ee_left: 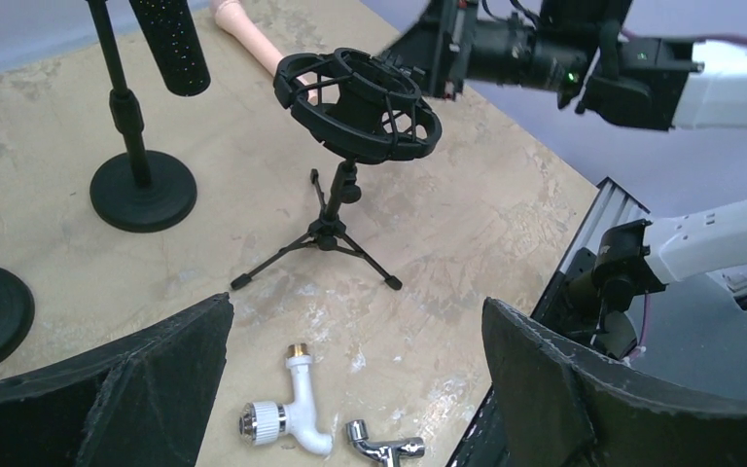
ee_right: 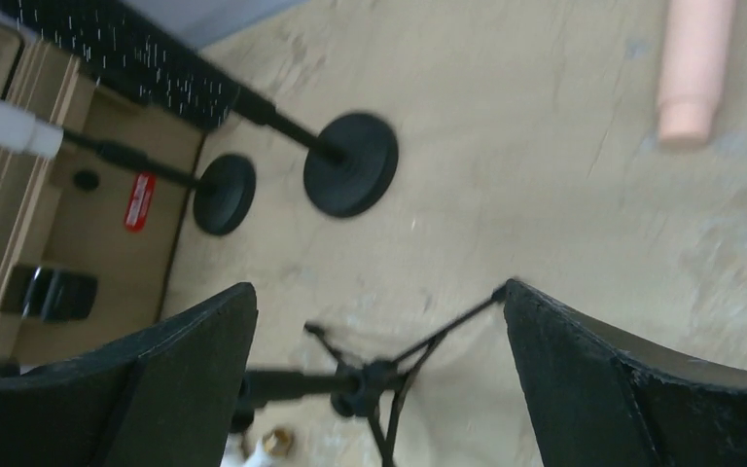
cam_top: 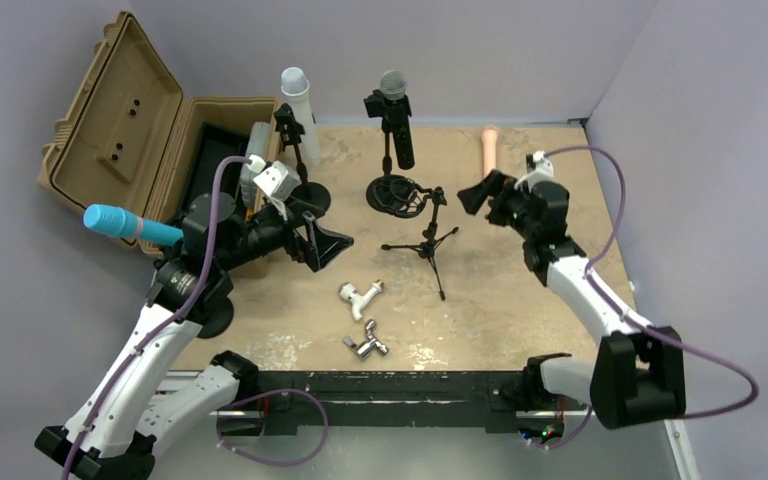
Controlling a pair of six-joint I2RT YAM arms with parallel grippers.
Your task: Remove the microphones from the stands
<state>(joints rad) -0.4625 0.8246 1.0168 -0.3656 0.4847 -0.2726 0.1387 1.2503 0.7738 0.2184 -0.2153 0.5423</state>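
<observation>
A black microphone [cam_top: 396, 118] stands clipped upright in a round-based stand [cam_top: 392, 192] at the back middle; its body [ee_left: 170, 44] shows in the left wrist view. Beside it, a small tripod stand [cam_top: 425, 238] carries a ring-shaped shock mount [ee_left: 360, 102] with nothing in it. A pink microphone [cam_top: 489, 148] lies flat on the table at the back right. My right gripper [cam_top: 472, 195] hovers open just right of the tripod, whose legs [ee_right: 418, 375] show between its fingers. My left gripper [cam_top: 325, 240] is open left of the tripod, holding nothing.
A white microphone [cam_top: 295, 100] stands on its own stand at the back left. A blue microphone [cam_top: 120, 222] juts out by my left arm. A tan case [cam_top: 140, 130] lies open at the left. A white tap [ee_left: 287, 413] and a chrome tap [ee_left: 384, 452] lie near the front.
</observation>
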